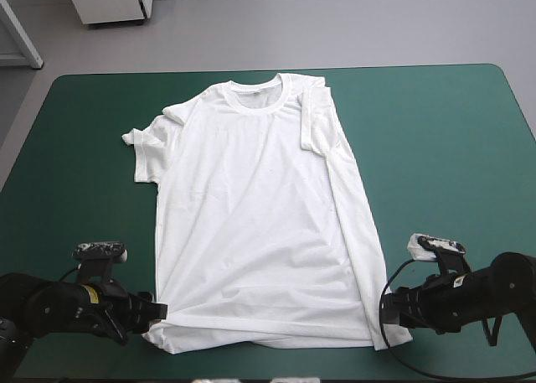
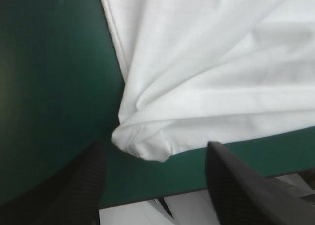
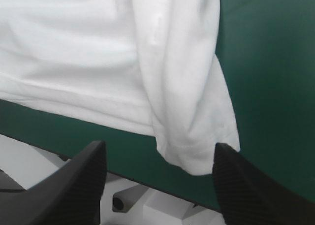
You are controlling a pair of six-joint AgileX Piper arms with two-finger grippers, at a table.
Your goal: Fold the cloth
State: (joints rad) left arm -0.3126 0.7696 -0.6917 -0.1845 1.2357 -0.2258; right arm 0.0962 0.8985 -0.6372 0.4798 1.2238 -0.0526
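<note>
The white T-shirt (image 1: 260, 207) lies spread flat on the teal-green cover, collar (image 1: 255, 94) toward the far edge and hem toward the near edge. One sleeve (image 1: 141, 144) sticks out sideways; the other is folded in over the body. My left gripper (image 1: 156, 309) is open at the hem's left corner (image 2: 142, 146), which lies between its fingers (image 2: 156, 146). At the hem's right corner (image 3: 197, 161), my right gripper (image 1: 387, 313) stands open too, the rumpled corner between its fingers (image 3: 160, 145).
Bare teal-green cover (image 1: 444, 148) stretches on both sides of the shirt. The table's near edge (image 2: 147, 200) runs just in front of both hem corners, close under the grippers; it also shows in the right wrist view (image 3: 133, 178).
</note>
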